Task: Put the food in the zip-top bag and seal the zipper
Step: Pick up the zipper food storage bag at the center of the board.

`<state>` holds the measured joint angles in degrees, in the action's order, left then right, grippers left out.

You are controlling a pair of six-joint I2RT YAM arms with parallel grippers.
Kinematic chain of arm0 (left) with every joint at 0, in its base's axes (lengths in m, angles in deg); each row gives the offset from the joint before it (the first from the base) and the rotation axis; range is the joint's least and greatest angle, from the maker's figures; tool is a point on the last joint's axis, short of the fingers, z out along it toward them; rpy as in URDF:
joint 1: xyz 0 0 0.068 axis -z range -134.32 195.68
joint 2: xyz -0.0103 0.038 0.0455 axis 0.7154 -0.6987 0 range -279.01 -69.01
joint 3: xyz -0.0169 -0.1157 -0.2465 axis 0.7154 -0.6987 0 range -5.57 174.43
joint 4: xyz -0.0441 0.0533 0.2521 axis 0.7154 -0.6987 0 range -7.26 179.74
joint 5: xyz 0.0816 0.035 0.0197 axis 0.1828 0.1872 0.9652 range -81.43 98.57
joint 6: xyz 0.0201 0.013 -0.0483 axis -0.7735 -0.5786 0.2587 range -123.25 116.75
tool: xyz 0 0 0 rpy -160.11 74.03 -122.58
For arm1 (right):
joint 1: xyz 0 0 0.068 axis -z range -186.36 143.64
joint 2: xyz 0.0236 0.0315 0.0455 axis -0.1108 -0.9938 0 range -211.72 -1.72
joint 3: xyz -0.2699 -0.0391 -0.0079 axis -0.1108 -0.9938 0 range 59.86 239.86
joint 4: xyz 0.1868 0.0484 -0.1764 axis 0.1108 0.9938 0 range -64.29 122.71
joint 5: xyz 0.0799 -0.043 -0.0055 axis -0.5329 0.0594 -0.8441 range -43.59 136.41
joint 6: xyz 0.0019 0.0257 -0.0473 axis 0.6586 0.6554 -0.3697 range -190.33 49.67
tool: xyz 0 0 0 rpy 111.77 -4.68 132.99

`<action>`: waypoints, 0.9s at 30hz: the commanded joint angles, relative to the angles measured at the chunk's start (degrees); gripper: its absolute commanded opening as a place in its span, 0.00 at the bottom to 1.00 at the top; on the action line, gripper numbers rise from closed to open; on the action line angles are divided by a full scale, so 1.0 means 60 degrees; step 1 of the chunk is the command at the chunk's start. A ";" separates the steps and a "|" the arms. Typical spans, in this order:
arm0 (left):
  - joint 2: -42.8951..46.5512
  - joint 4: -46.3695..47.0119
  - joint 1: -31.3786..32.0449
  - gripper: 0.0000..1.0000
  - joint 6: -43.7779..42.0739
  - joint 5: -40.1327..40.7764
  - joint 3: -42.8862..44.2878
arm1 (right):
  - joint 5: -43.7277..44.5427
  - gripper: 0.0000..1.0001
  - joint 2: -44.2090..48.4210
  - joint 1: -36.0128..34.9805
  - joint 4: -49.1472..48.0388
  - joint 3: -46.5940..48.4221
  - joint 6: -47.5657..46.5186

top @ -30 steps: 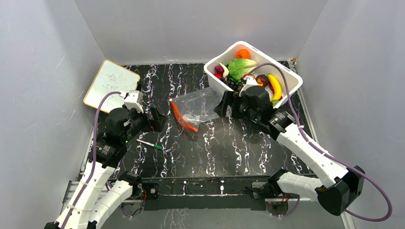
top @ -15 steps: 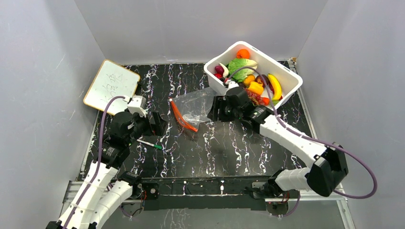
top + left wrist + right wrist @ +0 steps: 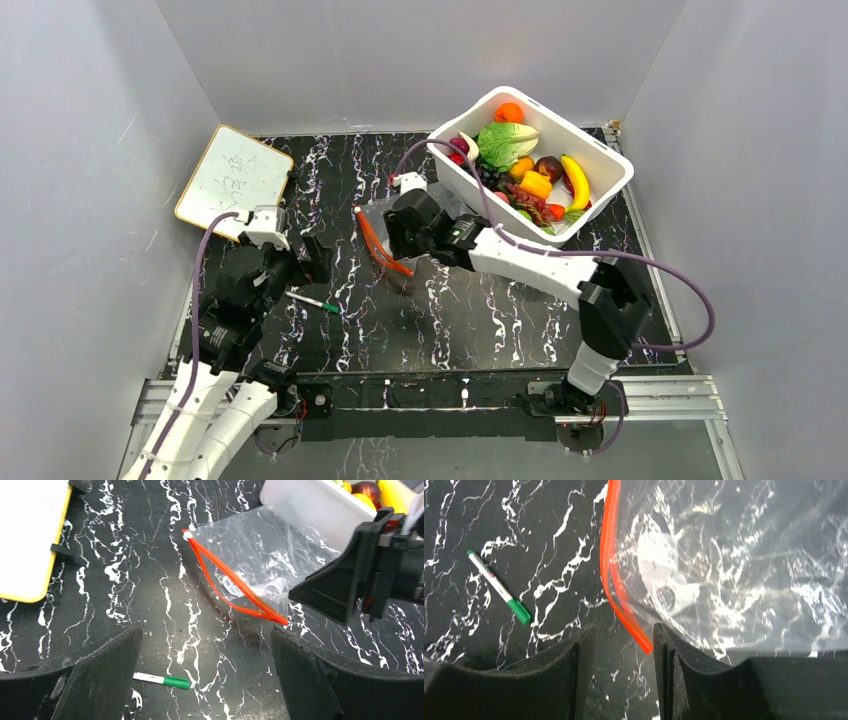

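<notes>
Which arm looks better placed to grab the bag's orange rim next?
The right. Its gripper hangs directly over the near end of the zipper, jaws partly closed. The left gripper, open, sits off to the side near the pen, apart from the zip-top bag.

the top external view looks down from behind the arm bases over the whole tabletop (image 3: 480, 310). the left wrist view faces the zip-top bag (image 3: 260, 555) obliquely; the right wrist view sits close above its zipper (image 3: 607, 555). all share the pen (image 3: 312, 301).
</notes>
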<state>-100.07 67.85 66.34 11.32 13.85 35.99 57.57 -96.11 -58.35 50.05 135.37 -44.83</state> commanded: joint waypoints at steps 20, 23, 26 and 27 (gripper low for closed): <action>0.1653 -0.0577 -0.0064 0.98 -0.0127 0.2567 0.0144 | 0.3954 0.42 -0.4730 -0.0842 0.1109 0.4537 -0.2680; 0.1507 -0.0569 -0.0071 0.98 -0.0101 0.2577 0.0122 | 0.4272 0.23 -0.4720 -0.0842 0.1218 0.4592 -0.2680; 0.1465 -0.0503 -0.0065 0.98 -0.0019 0.2506 0.0089 | 0.4388 0.10 -0.4366 -0.0835 0.0937 0.4293 -0.2590; 0.1451 -0.0454 -0.0065 0.98 0.0006 0.2460 0.0035 | 0.4376 0.06 -0.4210 -0.0841 0.0823 0.4157 -0.2540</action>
<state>-90.50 64.23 66.10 10.91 28.34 35.99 80.02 -125.09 -63.61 58.33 159.82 -59.83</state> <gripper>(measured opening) 0.983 0.118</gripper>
